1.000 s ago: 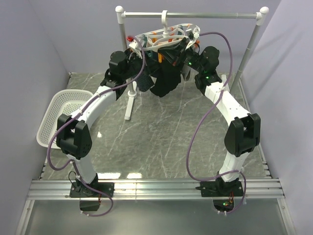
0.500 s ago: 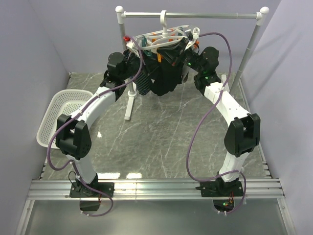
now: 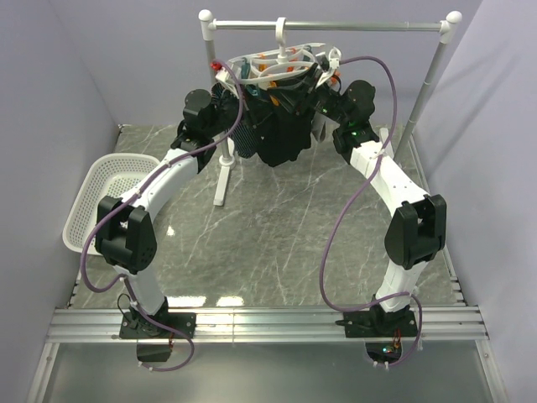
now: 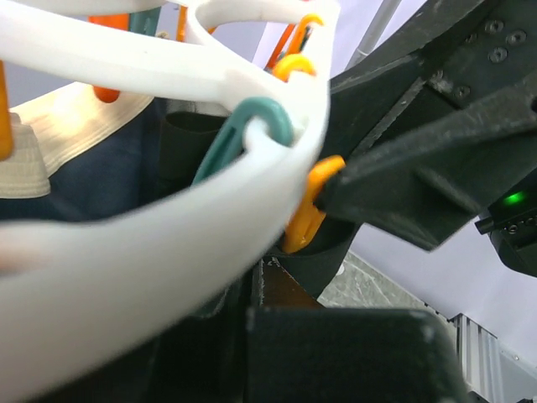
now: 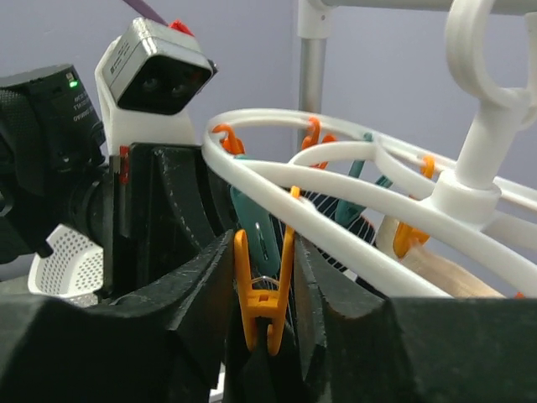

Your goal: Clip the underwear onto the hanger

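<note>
My right pincer [image 5: 263,243] straddles an orange peg [image 5: 262,306], jaws spread; left pincer [image 3: 237,94] is pressed together beside the underwear [image 3: 281,134].

— What do the arms look like?
— The left arm [image 3: 168,180] and right arm [image 3: 388,172] wear smooth white shells, broken up by bulky black joint housings. Both stand on black bases [image 3: 155,323].
— Any cables?
— A purple cable [image 3: 325,260] loops along each one.
— And up close?
— The right end effector [image 5: 263,277] is matte black, its plates dotted with small screws [image 4: 491,29], and a green light [image 4: 512,200] glows on that wrist. The left wrist has a silver-white camera box [image 5: 155,71] with a red tab.
</note>
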Tool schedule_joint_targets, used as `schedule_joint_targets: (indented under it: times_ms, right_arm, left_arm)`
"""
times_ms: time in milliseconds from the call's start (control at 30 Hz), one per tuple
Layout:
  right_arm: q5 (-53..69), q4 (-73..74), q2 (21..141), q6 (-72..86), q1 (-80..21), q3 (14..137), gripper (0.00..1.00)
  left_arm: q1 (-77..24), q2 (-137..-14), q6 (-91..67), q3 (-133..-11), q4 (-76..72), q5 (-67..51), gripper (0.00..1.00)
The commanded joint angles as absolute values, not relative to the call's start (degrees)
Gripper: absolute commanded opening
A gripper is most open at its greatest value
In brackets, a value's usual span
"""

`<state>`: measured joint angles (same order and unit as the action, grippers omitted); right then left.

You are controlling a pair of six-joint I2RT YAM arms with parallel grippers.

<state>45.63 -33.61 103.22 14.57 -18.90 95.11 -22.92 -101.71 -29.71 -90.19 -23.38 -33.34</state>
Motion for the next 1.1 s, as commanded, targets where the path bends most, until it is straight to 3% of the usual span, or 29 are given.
schedule_joint_targets:
  times_ms: [0,133,233,333,433,667,800,1067]
  right_arm:
    - [47.9,-30.2,101.3,13.6,-18.8,93.5,0.41]
    - [47.6,-30.6,100.7,14.4,-18.8,93.3,0.47]
    - [47.6,-30.9,100.2,15.6,-18.8,93.2,0.59]
    - [47.4,-31.3,99.6,17.4,-18.7,93.2,0.81]
    - [46.9,-32.5,98.7,19.7,-18.5,92.5,0.86]
    - [47.3,-33.8,96.2,23.0,-18.1,91.9,0.88]
    - [47.7,-33.5,95.0,24.7,-17.9,92.4,0.89]
    - [46.1,-28.5,95.0,23.8,-17.9,94.7,0.91]
  left_arm:
    - [-21.8,-96.8,-30.9,-92.5,-32.6,-32.3,0.0]
    - [-21.8,-97.1,-30.6,-93.0,-32.0,-32.3,0.0]
    - [-21.8,-97.5,-30.5,-93.4,-31.7,-32.3,0.0]
    - [-21.8,-97.7,-30.1,-93.6,-31.6,-32.3,0.02]
    - [-21.8,-98.0,-29.5,-93.7,-31.1,-32.3,0.03]
    - [-21.9,-97.6,-27.8,-92.2,-30.3,-31.6,0.13]
    - [-22.1,-96.6,-26.2,-90.6,-29.4,-31.2,0.27]
    - [-22.9,-94.1,-21.4,-86.3,-26.1,-30.9,0.39]
